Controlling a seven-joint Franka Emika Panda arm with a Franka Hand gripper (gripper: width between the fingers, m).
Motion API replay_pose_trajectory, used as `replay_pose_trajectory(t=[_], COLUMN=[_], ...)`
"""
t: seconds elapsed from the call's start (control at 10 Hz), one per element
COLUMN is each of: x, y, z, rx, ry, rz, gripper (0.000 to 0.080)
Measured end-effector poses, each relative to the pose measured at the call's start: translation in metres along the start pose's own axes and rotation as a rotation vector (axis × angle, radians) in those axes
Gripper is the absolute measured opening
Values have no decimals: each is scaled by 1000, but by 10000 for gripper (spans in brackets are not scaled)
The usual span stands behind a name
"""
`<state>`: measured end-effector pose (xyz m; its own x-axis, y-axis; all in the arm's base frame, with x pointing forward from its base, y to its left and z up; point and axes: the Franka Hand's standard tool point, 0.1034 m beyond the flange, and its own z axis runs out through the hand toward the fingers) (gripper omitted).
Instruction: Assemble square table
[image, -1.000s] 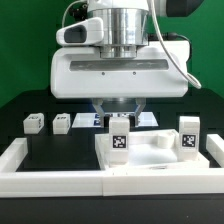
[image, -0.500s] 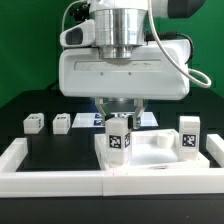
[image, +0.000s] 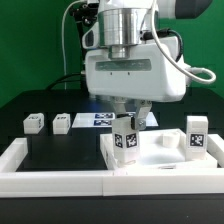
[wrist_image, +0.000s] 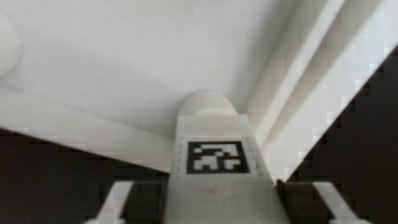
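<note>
The square table top is a flat white slab lying at the front on the exterior view's right, against the white rail. My gripper is shut on a white tagged leg and holds it upright at the slab's near left corner. Whether the leg touches the slab is unclear. In the wrist view the leg fills the gap between both fingers, with the slab behind it. A second tagged leg stands at the slab's right end. Two more legs lie at the back left.
The marker board lies flat behind the gripper. The long white rail borders the black surface along the front and left.
My gripper has moved to the exterior view's right with the leg in it. The slab and the leg standing on its right end have shifted a little right.
</note>
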<state>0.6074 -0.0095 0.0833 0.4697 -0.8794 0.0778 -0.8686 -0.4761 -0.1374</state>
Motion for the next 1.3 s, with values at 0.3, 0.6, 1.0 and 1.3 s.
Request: replay_pose_trajectory(t=[0.3, 0.6, 1.0, 1.3], x=[-4, -8, -12, -11], y=[-2, -5, -6, -4], z=[0, 0, 1, 1], rx=[14, 23, 31, 32], ry=[-22, -37, -58, -56], rz=[261, 418, 565, 447], gripper=[293, 294, 304, 637])
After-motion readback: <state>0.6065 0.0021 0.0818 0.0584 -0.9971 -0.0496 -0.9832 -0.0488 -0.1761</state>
